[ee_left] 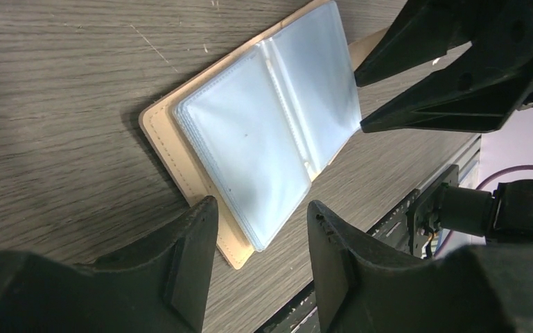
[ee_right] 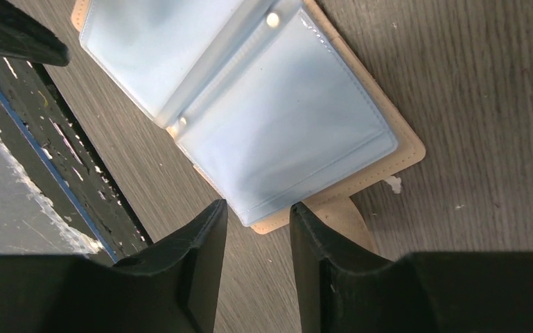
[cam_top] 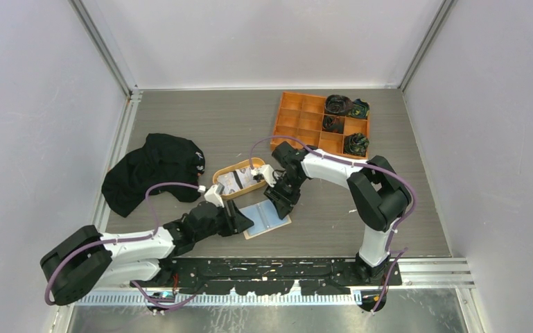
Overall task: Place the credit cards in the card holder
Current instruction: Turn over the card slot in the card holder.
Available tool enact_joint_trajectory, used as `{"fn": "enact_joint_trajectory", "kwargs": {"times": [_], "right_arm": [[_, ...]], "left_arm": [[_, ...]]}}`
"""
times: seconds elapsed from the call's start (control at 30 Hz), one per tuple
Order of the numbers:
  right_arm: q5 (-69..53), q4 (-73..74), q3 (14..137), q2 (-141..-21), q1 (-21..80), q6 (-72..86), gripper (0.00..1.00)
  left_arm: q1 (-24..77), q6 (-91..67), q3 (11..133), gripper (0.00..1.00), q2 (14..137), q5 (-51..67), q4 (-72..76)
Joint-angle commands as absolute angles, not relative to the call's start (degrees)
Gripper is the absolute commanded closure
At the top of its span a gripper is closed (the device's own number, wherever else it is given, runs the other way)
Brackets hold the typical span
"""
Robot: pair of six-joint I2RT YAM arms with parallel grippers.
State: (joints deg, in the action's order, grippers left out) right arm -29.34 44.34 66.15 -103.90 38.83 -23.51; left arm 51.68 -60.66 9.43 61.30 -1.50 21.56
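Note:
The card holder [cam_top: 269, 219] lies open on the table, beige cover down and clear plastic sleeves [ee_left: 270, 132] facing up. My left gripper [cam_top: 246, 222] sits at its left edge, open, with one corner of the holder [ee_left: 239, 246] just past the empty tips [ee_left: 262, 208]. My right gripper [cam_top: 277, 201] hovers at the far right corner, open and empty [ee_right: 258, 207], the sleeve corner [ee_right: 263, 118] just ahead of it. A light credit card [cam_top: 239, 180] rests in the oval tray [cam_top: 216, 182] behind the holder. Other cards cannot be made out.
An orange compartment box [cam_top: 322, 123] with dark items stands at the back right. A black cloth [cam_top: 152, 170] lies heaped on the left. The black mounting rail [cam_top: 284, 267] runs along the near table edge, close to the holder.

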Motion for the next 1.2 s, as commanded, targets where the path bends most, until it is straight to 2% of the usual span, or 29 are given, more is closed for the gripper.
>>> {"fn": "enact_joint_trajectory", "kwargs": {"times": [0.0, 0.73, 1.17], "right_arm": [[-31.02, 45.28, 68.37, -103.90, 38.88, -23.15, 0.56], [-33.57, 46.17, 68.73, -103.52, 39.24, -23.12, 0.56], [-34.06, 46.46, 68.90, -101.69, 39.18, -23.34, 0.54]], "left_arm": [[51.90, -60.46, 11.34, 0.49, 63.37, -2.17, 25.86], [51.85, -60.79, 12.39, 0.55, 65.49, -0.26, 30.65], [51.86, -60.92, 13.55, 0.55, 68.59, 2.83, 36.53]]}}
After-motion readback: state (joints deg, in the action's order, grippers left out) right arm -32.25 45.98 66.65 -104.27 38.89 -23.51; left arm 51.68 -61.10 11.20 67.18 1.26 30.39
